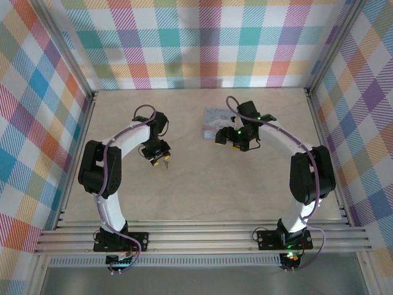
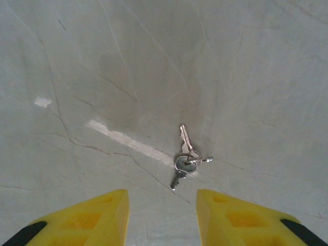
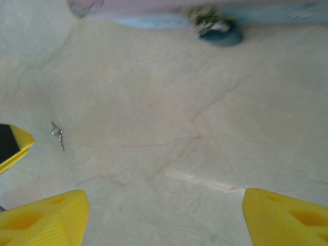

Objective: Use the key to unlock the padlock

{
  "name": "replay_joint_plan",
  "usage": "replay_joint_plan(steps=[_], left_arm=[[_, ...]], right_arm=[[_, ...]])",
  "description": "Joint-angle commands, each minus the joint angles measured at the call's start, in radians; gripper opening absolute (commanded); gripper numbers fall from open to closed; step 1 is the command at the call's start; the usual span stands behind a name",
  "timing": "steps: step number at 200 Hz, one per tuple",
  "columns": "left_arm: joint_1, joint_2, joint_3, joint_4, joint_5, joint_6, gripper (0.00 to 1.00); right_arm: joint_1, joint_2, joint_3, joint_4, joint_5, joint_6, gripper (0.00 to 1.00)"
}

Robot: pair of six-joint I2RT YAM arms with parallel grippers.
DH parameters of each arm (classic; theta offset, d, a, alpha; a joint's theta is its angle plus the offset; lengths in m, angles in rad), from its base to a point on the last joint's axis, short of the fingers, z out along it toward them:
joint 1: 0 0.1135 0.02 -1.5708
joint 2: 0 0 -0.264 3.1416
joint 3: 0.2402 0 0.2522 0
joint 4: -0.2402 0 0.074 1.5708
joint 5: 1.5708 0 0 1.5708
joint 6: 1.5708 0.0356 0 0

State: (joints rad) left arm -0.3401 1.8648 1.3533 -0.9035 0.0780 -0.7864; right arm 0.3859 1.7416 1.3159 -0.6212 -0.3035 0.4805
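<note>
1. We see the keys (image 2: 184,160), a small bunch of thin metal slivers on a ring, lying flat on the table (image 2: 66,56) left of centre, just beyond the left gripper (image 2: 161,205).
2. The left gripper's yellow fingers (image 2: 97,215) stand apart with nothing between them; it hovers over the keys without touching them.
3. The right gripper (image 3: 164,205) is spread wide and empty over bare table to the right.
4. The padlock (image 3: 221,34), a tiny dark blue block, sits close to it against the near edge of the pale-blue tin (image 1: 214,120).
5. We judge the keys light, rigid and slippery. They lie so flat that the pads may slide over them, and the loose ring lets them swing.
6. We would pinch the ring and the key heads where they bunch together, leaving one blade free.
7. The padlock looks light and hard and may skid; we would grip its body on its flat sides.
</note>
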Motion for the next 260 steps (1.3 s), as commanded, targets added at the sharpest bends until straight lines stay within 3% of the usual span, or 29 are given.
replay_joint_plan(steps=[1, 138, 179, 244, 260], left_arm=[[-0.012, -0.012, -0.002, 0.044, 0.038, -0.024, 0.39], [-0.033, 0.09, -0.018, 0.088, 0.033, 0.061, 0.3], [-0.043, 0.099, -0.029, 0.107, 0.048, 0.088, 0.22], [-0.046, 0.071, 0.01, 0.087, 0.048, 0.154, 0.0], [-0.045, 0.061, 0.021, 0.089, 0.059, 0.162, 0.0]], right_arm=[[0.029, 0.003, -0.002, 0.018, -0.023, 0.023, 0.79], [0.046, 0.016, 0.028, -0.03, 0.0, -0.031, 0.8], [0.045, 0.017, 0.026, -0.028, 0.002, -0.034, 0.8], [0.033, 0.012, 0.015, -0.009, -0.024, -0.021, 0.81], [0.023, 0.005, -0.001, 0.019, -0.054, -0.004, 0.81]])
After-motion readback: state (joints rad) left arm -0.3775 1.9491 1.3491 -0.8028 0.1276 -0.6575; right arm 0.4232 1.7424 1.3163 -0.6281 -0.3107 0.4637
